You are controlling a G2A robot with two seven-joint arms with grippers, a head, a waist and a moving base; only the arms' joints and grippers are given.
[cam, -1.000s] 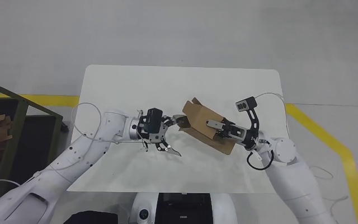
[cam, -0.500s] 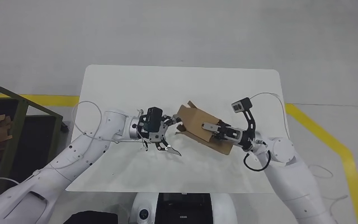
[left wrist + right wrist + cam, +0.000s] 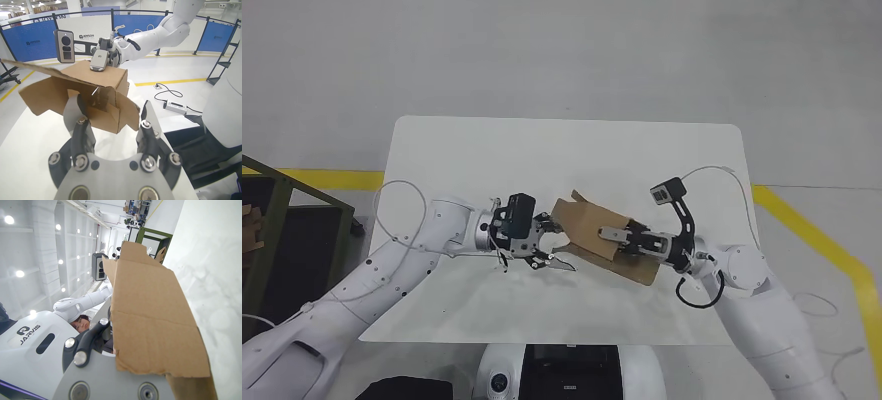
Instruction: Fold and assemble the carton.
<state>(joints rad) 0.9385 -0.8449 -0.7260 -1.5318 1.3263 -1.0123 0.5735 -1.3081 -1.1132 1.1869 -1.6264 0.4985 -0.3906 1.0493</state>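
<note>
The carton (image 3: 592, 232) lies toward the front middle of the table (image 3: 442, 150). At its open end the left gripper (image 3: 553, 250) stands with jaws spread. One finger (image 3: 72, 108) is at the mouth, and the other sits outside a loose side flap (image 3: 126, 111) that hangs between them. A top flap (image 3: 28, 67) juts out over that mouth and roofs the way in from above. At the carton's other end the right gripper (image 3: 627, 238) holds the top panel, and its arm and wrist camera (image 3: 666, 190) bar that side. Beyond the carton's far long side, bare tabletop runs to the back edge. On its near side lies a broad stretch too.
</note>
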